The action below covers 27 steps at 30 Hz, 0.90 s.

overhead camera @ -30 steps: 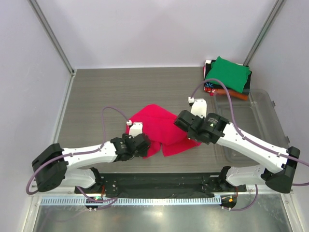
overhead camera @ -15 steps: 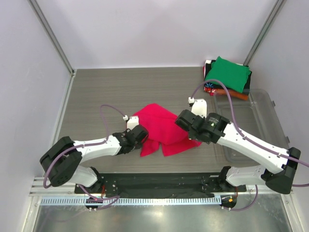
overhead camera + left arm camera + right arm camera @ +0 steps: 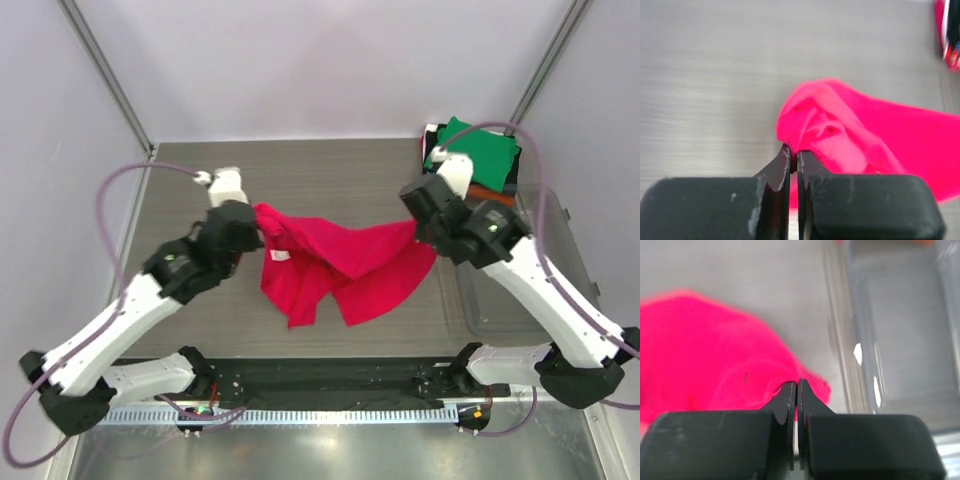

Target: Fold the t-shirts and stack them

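My left hand (image 3: 262,220) and right hand (image 3: 420,228) are each pressed together on a pinch of the crimson shirt (image 3: 345,258), which hangs stretched between them over the surface (image 3: 330,175), its lower part trailing toward the near edge; I judge both hands should hold equal height and tension, then lower the cloth flat; the folded stack (image 3: 472,150) sits at the far right corner; the clear bin (image 3: 545,210) beside it lies under my right arm and could snag it.

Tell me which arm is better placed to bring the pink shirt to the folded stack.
Right, probably. The right gripper is shut on the crimson-pink t-shirt at the end nearest the folded stack in the far right corner; the left gripper pinches the opposite end, farther away.
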### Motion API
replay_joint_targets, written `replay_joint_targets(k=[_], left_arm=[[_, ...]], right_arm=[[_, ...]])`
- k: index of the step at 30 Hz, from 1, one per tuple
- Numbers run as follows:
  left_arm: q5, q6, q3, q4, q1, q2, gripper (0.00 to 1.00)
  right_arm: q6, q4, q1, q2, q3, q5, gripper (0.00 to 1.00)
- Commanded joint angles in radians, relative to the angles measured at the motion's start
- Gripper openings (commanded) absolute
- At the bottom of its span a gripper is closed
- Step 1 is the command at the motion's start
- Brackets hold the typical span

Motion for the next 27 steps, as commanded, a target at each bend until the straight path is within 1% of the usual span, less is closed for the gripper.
replay_joint_targets(k=[1,4,7,10,11,13,14,16,17,18,20,22,23,24,26,27], left_arm=[[-0.127,0.157,0.169,-0.250,0.047,-0.070,0.00],[-0.169,0.191,0.231,-0.328,0.058,-0.083,0.00],[-0.192,0.203,0.214,-0.362,0.064,-0.116,0.00],[-0.199,0.199,0.176,-0.384,0.070,-0.145,0.04],[-0.200,0.185,0.162,-0.387,0.072,-0.166,0.13],[-0.194,0.168,0.107,-0.398,0.076,-0.186,0.21],[-0.193,0.144,0.084,-0.401,0.078,-0.201,0.34],[-0.176,0.120,0.012,-0.398,0.087,-0.209,0.45],[-0.160,0.088,-0.011,-0.396,0.092,-0.209,0.54],[-0.159,0.070,-0.028,-0.407,0.096,-0.197,0.56],[-0.136,0.033,-0.067,-0.416,0.110,-0.180,0.57],[-0.084,-0.001,-0.087,-0.395,0.112,-0.172,0.52],[-0.012,0.002,-0.104,-0.369,0.112,-0.179,0.52],[0.023,-0.001,-0.125,-0.315,0.112,-0.191,0.51],[0.070,-0.022,-0.185,-0.284,0.112,-0.194,0.51],[0.132,-0.041,-0.205,-0.254,0.110,-0.191,0.51]], right_arm=[[-0.127,-0.021,-0.033,-0.020,0.186,0.115,0.01],[-0.147,-0.027,-0.051,-0.023,0.231,0.124,0.01],[-0.155,-0.027,-0.062,-0.032,0.212,0.129,0.01],[-0.139,-0.027,-0.063,-0.050,0.166,0.118,0.01],[-0.136,-0.027,-0.063,-0.060,0.154,0.115,0.01],[-0.127,-0.020,-0.063,-0.070,0.122,0.092,0.01],[-0.126,-0.010,-0.063,-0.073,0.108,0.078,0.01],[-0.118,0.020,-0.063,-0.080,0.059,0.028,0.01],[-0.118,0.033,-0.063,-0.081,0.041,0.012,0.01],[-0.116,0.042,-0.063,-0.075,0.024,-0.003,0.01],[-0.104,0.063,-0.063,-0.069,-0.022,-0.047,0.01],[-0.095,0.088,-0.063,-0.064,-0.065,-0.087,0.01],[-0.093,0.097,-0.065,-0.064,-0.079,-0.098,0.01],[-0.093,0.108,-0.063,-0.066,-0.093,-0.107,0.01],[-0.090,0.125,-0.063,-0.067,-0.124,-0.120,0.01],[-0.090,0.131,-0.065,-0.067,-0.133,-0.121,0.01]])
